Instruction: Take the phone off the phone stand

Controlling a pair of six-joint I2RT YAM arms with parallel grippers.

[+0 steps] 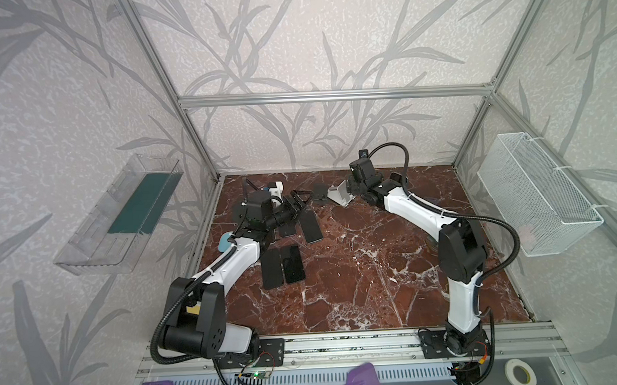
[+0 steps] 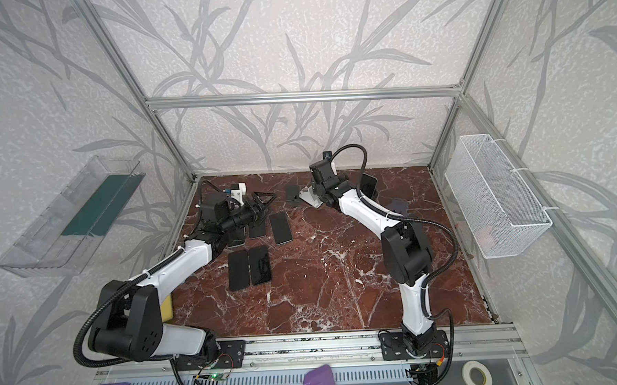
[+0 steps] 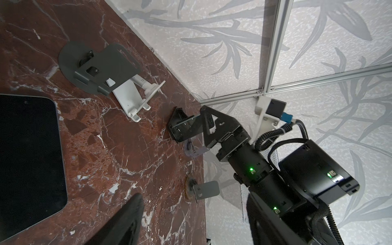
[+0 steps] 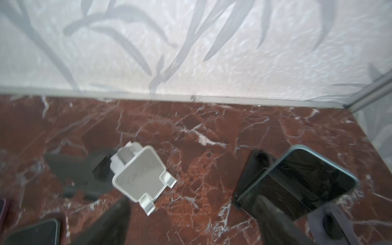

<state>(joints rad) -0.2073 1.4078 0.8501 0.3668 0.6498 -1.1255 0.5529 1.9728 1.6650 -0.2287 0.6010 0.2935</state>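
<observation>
A dark phone (image 4: 307, 182) with a pale blue rim leans on a black phone stand (image 4: 254, 167) near the back wall; in both top views the phone (image 1: 396, 179) (image 2: 369, 185) shows just right of my right wrist. My right gripper (image 4: 191, 224) is open and holds nothing. It hangs over bare marble between an empty white stand (image 4: 140, 176) and the phone, and one of its fingers (image 4: 273, 222) overlaps the phone's lower edge in the view; contact cannot be told. My left gripper (image 1: 298, 201) (image 3: 195, 224) is open and empty, high over the table at back left.
Several phones lie flat at the left, among them one (image 1: 310, 227) and a pair (image 1: 283, 264). An empty dark grey stand (image 3: 101, 67) stands beside the white stand (image 1: 341, 195). A clear stand (image 3: 193, 148) and a wood-based stand (image 3: 203, 188) stand by the table's edge. A wire basket (image 1: 536, 197) hangs at right.
</observation>
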